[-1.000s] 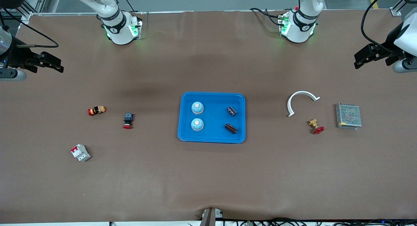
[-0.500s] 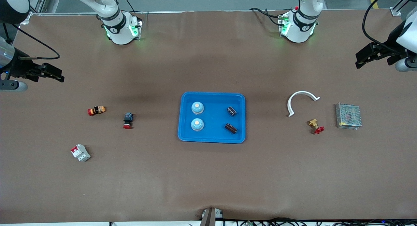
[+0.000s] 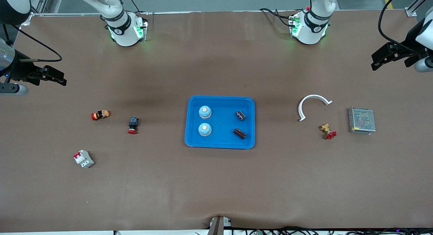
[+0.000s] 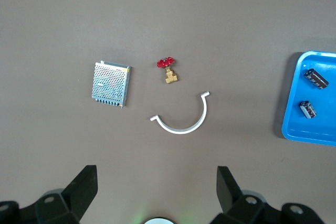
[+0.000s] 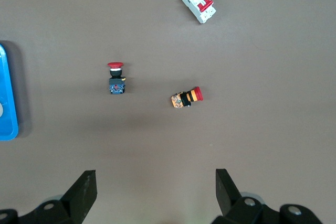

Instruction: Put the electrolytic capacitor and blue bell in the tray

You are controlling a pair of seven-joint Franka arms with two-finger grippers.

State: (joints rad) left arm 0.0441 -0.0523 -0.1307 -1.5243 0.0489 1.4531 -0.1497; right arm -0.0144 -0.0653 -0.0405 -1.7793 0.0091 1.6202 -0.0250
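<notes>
Nearest the front camera, a small white-and-red circuit breaker (image 3: pixel 83 158) lies on the brown table (image 3: pixel 216 187) toward the right arm's end. Farther back, in the middle of the table, sits the shallow bright-blue rectangular plastic tray (image 3: pixel 220 145). Inside it stand two pale-blue dome bells (image 3: pixel 205 129) on the side toward the right arm and two dark cylindrical electrolytic capacitors (image 3: pixel 239 133) on the side toward the left arm, all apart from one another.

Level with the tray toward the right arm's end lie a black push-button with a red cap (image 3: pixel 133 125) and an orange-and-black button with a red head (image 3: pixel 100 115). Toward the left arm's end lie a brass valve with a red handle (image 3: pixel 328 130), a grey metal mesh box (image 3: pixel 361 120) and a white plastic half-ring (image 3: pixel 313 105).

The right end effector (image 3: pixel 54 76) hangs released and empty over the table's edge at its own end; the left end effector (image 3: pixel 384 55) hangs likewise, released and empty.
</notes>
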